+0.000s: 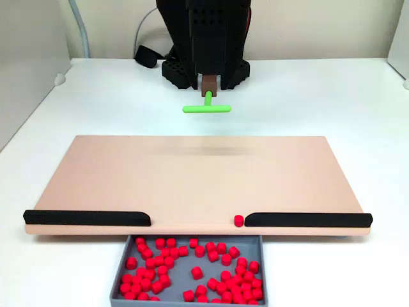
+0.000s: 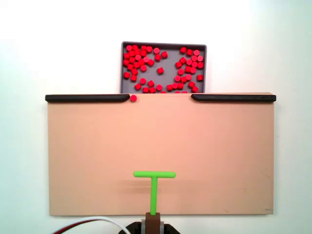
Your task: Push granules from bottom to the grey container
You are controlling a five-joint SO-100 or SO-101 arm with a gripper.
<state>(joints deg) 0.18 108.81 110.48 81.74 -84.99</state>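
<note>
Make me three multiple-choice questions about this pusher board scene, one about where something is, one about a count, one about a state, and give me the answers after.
1. Where does the stray granule lie?
A. inside the grey container
B. on the tan board, at the inner end of a black strip
C. on the white table

2. How many red granules are left on the tan board?
A. none
B. one
C. five

3. What is the state of the green T-shaped pusher?
A. lying loose in the tray
B. pressed against the stray granule
C. held at the arm's end, far from the granule

Answers: 1 B, it sits beside the black strip at the gap in both fixed views. 2 B, all the others fill the grey container. 3 C, bare board separates them.
</note>
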